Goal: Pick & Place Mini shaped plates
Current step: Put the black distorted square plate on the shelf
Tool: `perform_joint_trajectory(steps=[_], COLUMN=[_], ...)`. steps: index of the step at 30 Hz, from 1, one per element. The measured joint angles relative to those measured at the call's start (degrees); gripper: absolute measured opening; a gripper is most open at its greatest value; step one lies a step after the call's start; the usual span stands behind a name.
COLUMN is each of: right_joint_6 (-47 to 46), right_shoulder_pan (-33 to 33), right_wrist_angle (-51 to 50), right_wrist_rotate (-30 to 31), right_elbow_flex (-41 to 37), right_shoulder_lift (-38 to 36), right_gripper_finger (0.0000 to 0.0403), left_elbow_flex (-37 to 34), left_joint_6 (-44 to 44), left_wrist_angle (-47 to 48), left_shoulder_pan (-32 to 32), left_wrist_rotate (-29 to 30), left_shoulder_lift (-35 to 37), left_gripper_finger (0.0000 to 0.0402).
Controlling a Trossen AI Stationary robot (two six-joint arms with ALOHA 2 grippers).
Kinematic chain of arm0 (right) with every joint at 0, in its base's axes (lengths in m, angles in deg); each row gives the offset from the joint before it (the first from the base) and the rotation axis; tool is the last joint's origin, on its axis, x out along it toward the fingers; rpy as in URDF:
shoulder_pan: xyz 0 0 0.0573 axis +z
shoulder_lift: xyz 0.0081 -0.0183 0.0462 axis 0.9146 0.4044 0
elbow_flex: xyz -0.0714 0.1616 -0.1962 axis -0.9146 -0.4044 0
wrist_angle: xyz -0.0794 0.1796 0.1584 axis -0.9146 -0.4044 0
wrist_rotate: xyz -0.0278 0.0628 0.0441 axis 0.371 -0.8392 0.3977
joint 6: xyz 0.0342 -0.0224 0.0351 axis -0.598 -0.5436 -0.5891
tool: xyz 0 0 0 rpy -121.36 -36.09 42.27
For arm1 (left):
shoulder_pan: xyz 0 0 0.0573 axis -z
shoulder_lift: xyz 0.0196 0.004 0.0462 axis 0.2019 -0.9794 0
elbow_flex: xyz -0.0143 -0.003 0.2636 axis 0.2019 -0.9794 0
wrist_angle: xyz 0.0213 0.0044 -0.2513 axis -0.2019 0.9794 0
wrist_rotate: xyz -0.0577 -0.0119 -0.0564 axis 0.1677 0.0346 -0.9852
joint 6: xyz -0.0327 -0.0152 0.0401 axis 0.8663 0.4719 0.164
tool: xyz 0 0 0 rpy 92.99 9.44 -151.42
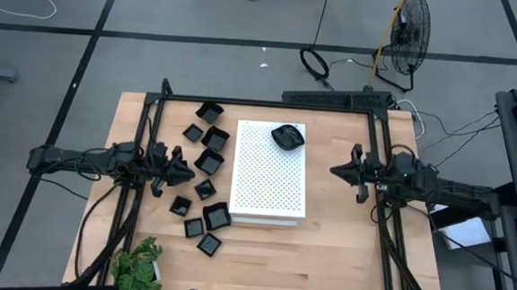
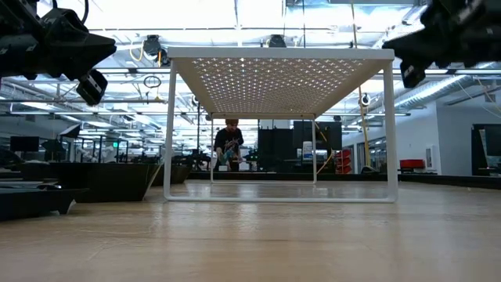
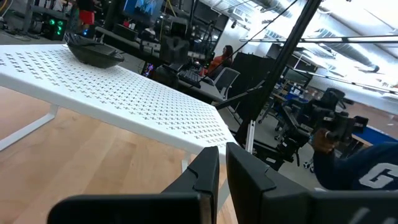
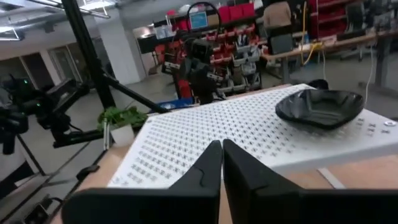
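Note:
Several small glossy black plates (image 1: pixel 209 161) lie scattered on the wooden table left of the white perforated board (image 1: pixel 271 171). One rounded black plate (image 1: pixel 287 137) rests on the board's far right corner, also visible in the right wrist view (image 4: pixel 320 107) and the left wrist view (image 3: pixel 94 51). My left gripper (image 1: pixel 188 169) hovers above the table among the scattered plates, shut and holding nothing (image 3: pixel 222 167). My right gripper (image 1: pixel 334 170) hovers right of the board, shut and holding nothing (image 4: pixel 222 157).
The white board stands on thin legs (image 2: pixel 169 133) above the table. A potted plant (image 1: pixel 139 265) sits at the near left corner. A black frame (image 1: pixel 270 104) runs around the workspace. Bare wood (image 1: pixel 343 231) lies right of and nearer than the board. A person (image 2: pixel 228 144) stands far behind.

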Motion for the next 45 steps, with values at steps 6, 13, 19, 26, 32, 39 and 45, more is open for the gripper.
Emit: perform_joint_trajectory(steps=[6,13,19,26,32,39,45], right_joint_6=[2.7,4.2,4.7,5.7,6.1,8.1,11.8], right_shoulder_pan=[0.0,0.0,0.0,0.0,3.9,11.4,14.2], right_wrist_angle=[-1.9,-3.5,0.3,3.5,3.5,3.5,0.5], right_wrist_rotate=[0.1,-0.1,-0.3,-3.3,-3.6,-1.5,7.1], right_elbow_flex=[-2.2,-3.0,-7.0,-9.6,-9.7,-9.7,-9.7], right_shoulder_lift=[-8.4,-9.9,-10.2,-10.2,-10.2,-10.2,-10.2], right_gripper_finger=[0.0001,0.0,0.0,0.0,0.0,0.0,0.0], left_elbow_flex=[0.0,0.0,0.0,0.0,0.0,0.0,0.0], left_joint_6=[0.0,0.0,0.0,0.0,0.0,0.0,0.0], left_wrist_angle=[0.0,0.0,0.0,0.0,0.0,0.0,0.0], left_shoulder_pan=[0.0,0.0,0.0,0.0,0.0,0.0,0.0], left_wrist_rotate=[0.0,0.0,0.0,0.0,0.0,0.0,0.0], left_shoulder_lift=[0.0,0.0,0.0,0.0,0.0,0.0,0.0], left_gripper_finger=[0.0031,0.0031,0.0031,0.0031,0.0031,0.0031,0.0031])
